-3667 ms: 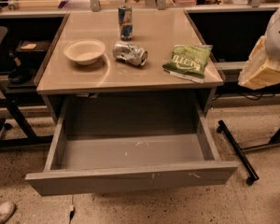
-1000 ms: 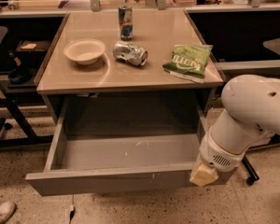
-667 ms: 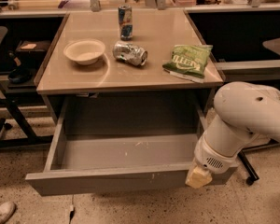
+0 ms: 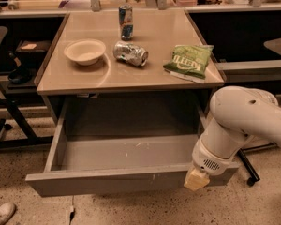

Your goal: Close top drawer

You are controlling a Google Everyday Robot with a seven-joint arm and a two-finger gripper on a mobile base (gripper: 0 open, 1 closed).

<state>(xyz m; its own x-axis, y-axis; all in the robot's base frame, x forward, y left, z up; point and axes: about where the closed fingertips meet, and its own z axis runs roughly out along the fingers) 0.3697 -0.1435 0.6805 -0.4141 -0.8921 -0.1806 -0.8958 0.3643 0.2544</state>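
Note:
The top drawer point(image 4: 107, 179) is a wide grey metal drawer. It stands pulled far out from under the tan table point(image 4: 75, 81), with its shallow grey tray point(image 4: 126, 151) showing. Its plain front faces me at the bottom. My white arm point(image 4: 239, 121) reaches in from the right. My gripper point(image 4: 196, 179) sits at the right end of the drawer front, against its outer face. Its white body and pale tip show.
On the table top stand a white bowl point(image 4: 85, 51), an upright can point(image 4: 126, 21), a crushed can lying on its side point(image 4: 130, 53) and a green chip bag point(image 4: 189, 61). A black chair base point(image 4: 248, 170) stands to the right. A shoe point(image 4: 2, 213) lies bottom left.
My arm has swung in from the right and moved left and down along the drawer front. The gripper tip now rests at the front's right end. The drawer has not visibly moved.

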